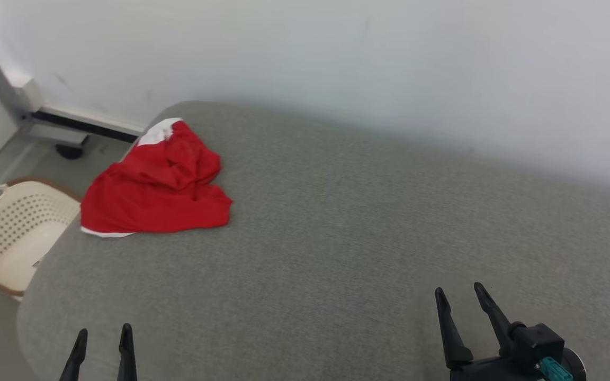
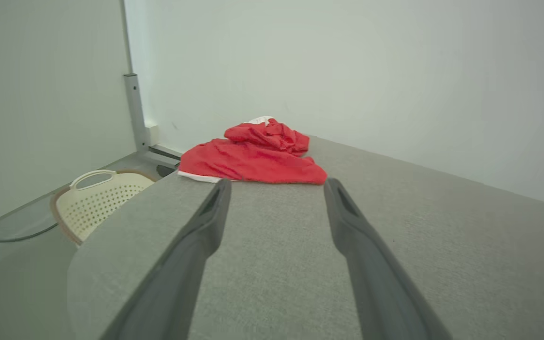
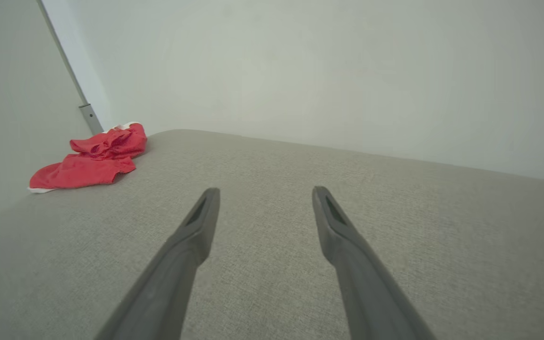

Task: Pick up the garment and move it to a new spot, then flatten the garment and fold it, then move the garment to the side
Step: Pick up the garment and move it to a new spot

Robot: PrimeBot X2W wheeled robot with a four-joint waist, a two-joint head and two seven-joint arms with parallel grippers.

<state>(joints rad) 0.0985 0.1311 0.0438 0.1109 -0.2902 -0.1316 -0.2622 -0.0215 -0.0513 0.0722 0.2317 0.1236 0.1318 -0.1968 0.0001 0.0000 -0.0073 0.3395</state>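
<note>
A crumpled red garment (image 1: 159, 182) with white trim lies bunched at the far left corner of the grey padded table (image 1: 337, 238). The left wrist view has the garment (image 2: 253, 158) straight ahead of my open left gripper (image 2: 276, 185), well short of touching. In the head view the left gripper (image 1: 104, 333) stands open at the lower left, near the table's front edge. My right gripper (image 1: 460, 292) is open at the lower right, far from the cloth. The right wrist view puts the garment (image 3: 92, 158) far off to the upper left of the right gripper (image 3: 263, 192). Both grippers are empty.
A cream perforated laundry basket (image 1: 11, 233) stands on the floor off the table's left edge, also in the left wrist view as the basket (image 2: 99, 198). A pale wall (image 1: 363, 63) backs the table. A grey metal post (image 2: 135, 113) rises beside the far left corner.
</note>
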